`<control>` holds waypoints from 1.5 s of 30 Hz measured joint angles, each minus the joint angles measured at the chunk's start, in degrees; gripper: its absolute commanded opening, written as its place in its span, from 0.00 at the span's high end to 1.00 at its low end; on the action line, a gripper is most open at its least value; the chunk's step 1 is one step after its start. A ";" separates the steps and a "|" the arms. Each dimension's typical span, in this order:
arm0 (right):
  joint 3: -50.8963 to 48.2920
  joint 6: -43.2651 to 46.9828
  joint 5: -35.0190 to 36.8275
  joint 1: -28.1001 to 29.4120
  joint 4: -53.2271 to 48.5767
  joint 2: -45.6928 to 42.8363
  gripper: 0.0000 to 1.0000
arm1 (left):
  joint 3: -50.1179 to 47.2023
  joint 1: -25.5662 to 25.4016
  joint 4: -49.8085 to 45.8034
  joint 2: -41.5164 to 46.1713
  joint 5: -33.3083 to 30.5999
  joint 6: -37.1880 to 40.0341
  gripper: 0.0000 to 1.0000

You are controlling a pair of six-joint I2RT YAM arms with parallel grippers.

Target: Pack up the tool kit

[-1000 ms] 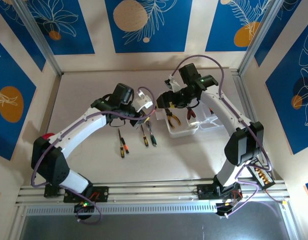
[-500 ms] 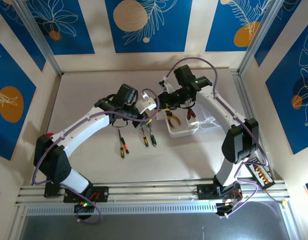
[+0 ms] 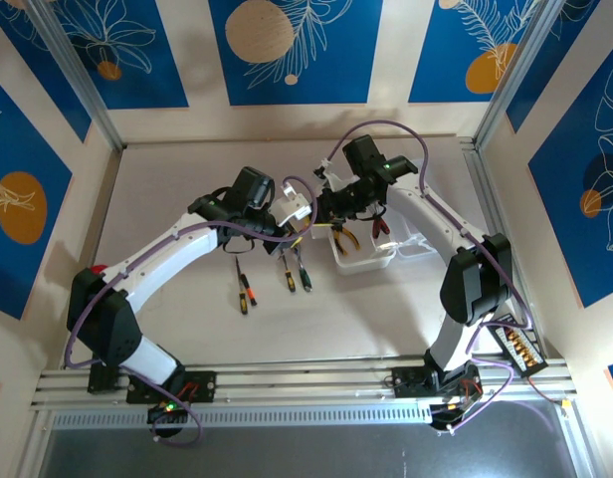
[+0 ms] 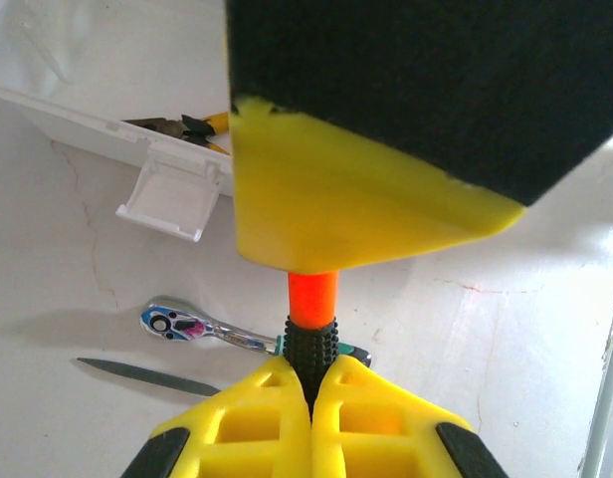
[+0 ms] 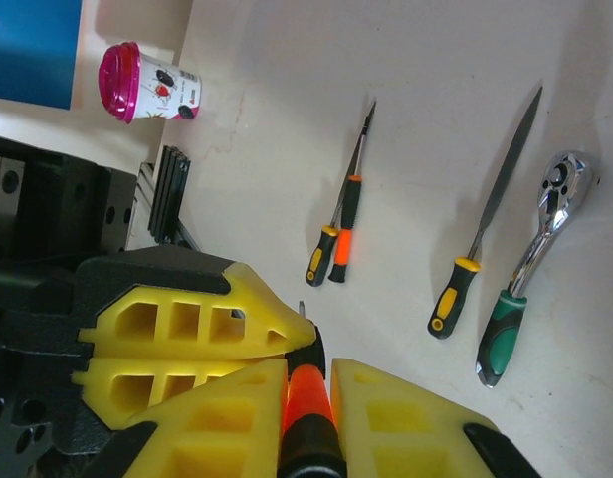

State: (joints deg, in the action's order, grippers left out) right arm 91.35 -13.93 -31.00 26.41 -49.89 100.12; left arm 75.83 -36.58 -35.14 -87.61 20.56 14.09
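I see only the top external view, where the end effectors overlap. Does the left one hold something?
Observer: Yes. In the left wrist view, the left end effector is shut on an orange-black screwdriver.
Operator: And the right one?
Observer: In the right wrist view, the right end effector has its fingers against both sides of that handle.
Operator: Anything unpacked near them?
Observer: A green-handled ratchet lies on the table.

Left arm: white shell links, black joints, black base block. Purple cable looped along links.
Right arm: same white-and-black build. Own purple cable arched above wrist, green light on black wrist housing.
Left gripper: yellow fingers with rectangular cut-outs, black outer edges.
Right gripper: same yellow ribbed fingers, black body.
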 measured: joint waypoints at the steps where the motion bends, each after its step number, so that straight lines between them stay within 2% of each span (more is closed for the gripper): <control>1: -0.04 -0.15 -0.07 0.00 0.04 0.00 0.93 | 0.00 0.00 0.00 0.00 0.00 0.00 1.00; 4: -0.26 -0.15 -0.07 0.00 0.31 0.00 1.00 | 0.00 0.00 -0.02 0.00 0.00 0.00 1.00; 6: -0.31 -0.20 -0.04 0.00 0.44 0.00 1.00 | 0.00 -0.02 -0.04 0.00 -0.07 -0.02 1.00; 7: -0.42 -0.20 0.04 -0.02 0.63 -0.02 1.00 | 0.00 0.00 -0.02 0.00 -0.22 -0.02 0.91; 8: -0.48 -0.26 0.15 -0.07 0.81 -0.02 1.00 | 0.00 -0.02 0.00 0.00 -0.44 0.07 0.71; 9: -0.76 -0.48 0.17 -0.33 1.22 -0.15 1.00 | 0.00 -0.04 0.02 0.00 -0.87 0.09 0.47; 10: -1.20 -0.66 0.66 -0.52 1.53 -0.31 1.00 | 0.00 -0.07 0.04 0.00 -1.31 -0.22 0.29; 12: -2.58 -1.07 2.16 -1.27 1.97 -1.18 1.00 | 0.00 -0.07 0.39 0.04 -2.69 -0.31 0.06; 13: -3.56 -1.27 3.28 -2.05 2.25 -2.01 1.00 | -0.02 -0.04 0.61 0.11 -3.82 -0.50 0.00; 18: -8.63 -2.49 12.50 -8.20 3.72 -10.23 1.00 | -1.90 1.14 3.02 2.14 -10.88 -2.99 0.00; 22: -13.33 -3.48 24.28 -12.94 6.88 -20.96 1.00 | -3.30 4.98 4.17 3.39 -14.45 -7.19 0.00; 26: -17.59 -3.65 37.97 -14.10 9.94 -29.62 1.00 | -4.50 8.37 4.52 2.99 -16.90 -11.23 0.00; 32: -22.25 -3.23 53.27 -15.63 13.77 -33.22 1.00 | -5.97 8.76 4.46 1.31 -17.66 -14.86 0.00; 37: -23.76 -2.01 58.51 -17.40 16.85 -32.50 1.00 | -6.40 8.76 4.31 1.01 -17.64 -16.00 0.00; 45: -24.65 -1.18 58.82 -18.99 23.28 -28.17 1.00 | -6.40 8.76 4.28 0.85 -17.59 -16.81 0.00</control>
State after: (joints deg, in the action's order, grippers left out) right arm 66.70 -15.11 27.81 7.42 -26.61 71.94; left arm 69.43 -27.81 -30.85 -86.76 2.96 -2.72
